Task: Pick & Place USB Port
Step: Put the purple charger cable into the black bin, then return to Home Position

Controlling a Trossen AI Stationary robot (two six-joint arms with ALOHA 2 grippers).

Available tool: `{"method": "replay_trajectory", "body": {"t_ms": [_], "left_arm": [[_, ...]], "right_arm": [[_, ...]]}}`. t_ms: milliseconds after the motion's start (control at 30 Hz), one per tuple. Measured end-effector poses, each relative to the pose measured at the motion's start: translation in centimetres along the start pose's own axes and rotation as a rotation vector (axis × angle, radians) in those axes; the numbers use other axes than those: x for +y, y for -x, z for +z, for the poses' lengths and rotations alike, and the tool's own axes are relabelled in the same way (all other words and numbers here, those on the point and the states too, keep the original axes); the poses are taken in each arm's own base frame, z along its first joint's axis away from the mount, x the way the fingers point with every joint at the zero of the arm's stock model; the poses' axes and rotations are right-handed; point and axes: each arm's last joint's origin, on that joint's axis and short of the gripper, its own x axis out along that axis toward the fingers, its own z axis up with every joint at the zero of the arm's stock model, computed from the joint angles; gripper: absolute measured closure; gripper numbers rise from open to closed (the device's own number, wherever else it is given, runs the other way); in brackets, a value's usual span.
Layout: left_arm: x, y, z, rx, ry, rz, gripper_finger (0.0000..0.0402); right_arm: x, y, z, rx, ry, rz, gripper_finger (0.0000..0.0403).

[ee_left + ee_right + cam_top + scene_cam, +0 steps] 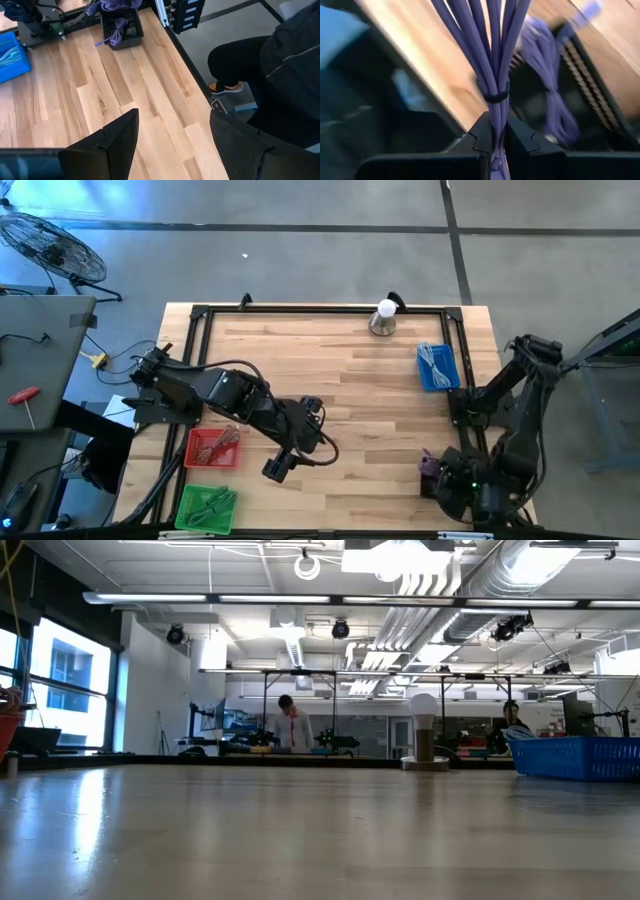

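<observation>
One bundle of purple cables (pixel 495 60), bound by one black tie, is pinched between the right fingers (pixel 496 142), which are closed tight on it. Beyond them sits one black basket (pixel 580 95) holding one more purple coil (pixel 550 100). Left fingers (pixel 172 137) spread wide, holding nothing, over bare bench (pixel 125 85). Three other baskets counted: blue (pixel 436 367), red (pixel 212 447), green (pixel 207 507). One lamp (pixel 384 318) at the far edge.
</observation>
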Motion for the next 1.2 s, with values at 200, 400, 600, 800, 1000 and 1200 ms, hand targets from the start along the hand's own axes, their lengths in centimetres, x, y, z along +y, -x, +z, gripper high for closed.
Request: {"method": "replay_trajectory", "body": {"t_ms": [200, 400, 600, 800, 1000, 1200], "left_arm": [[0.0, 0.0, 0.1, -0.008, 0.027, 0.003, 0.0163], [0.0, 0.0, 0.1, -0.015, 0.046, 0.004, 0.0163], [0.1, -0.3, 0.3, -0.025, 0.071, 0.04, 0.0163], [0.2, -0.3, 0.3, -0.024, 0.131, 0.042, 0.0163], [0.0, -0.4, 0.3, -0.024, 0.137, 0.046, 0.0163], [0.0, -0.3, 0.3, -0.024, 0.118, 0.054, 0.0163]], "right_arm": [[-0.6, -1.7, -1.9, 0.107, -0.038, -0.176, 0.0385], [-0.7, -2.7, -2.7, 0.13, -0.046, -0.23, 0.0385], [-0.8, -3.9, -2.9, 0.113, -0.01, -0.256, 0.0385], [-2.8, -6.8, -3.0, 0.144, -0.035, -0.254, 0.0385], [-4.0, -7.9, -2.2, 0.115, -0.043, -0.302, 0.0327], [-3.7, -7.3, -1.5, 0.135, -0.046, -0.271, 0.0276]]}}
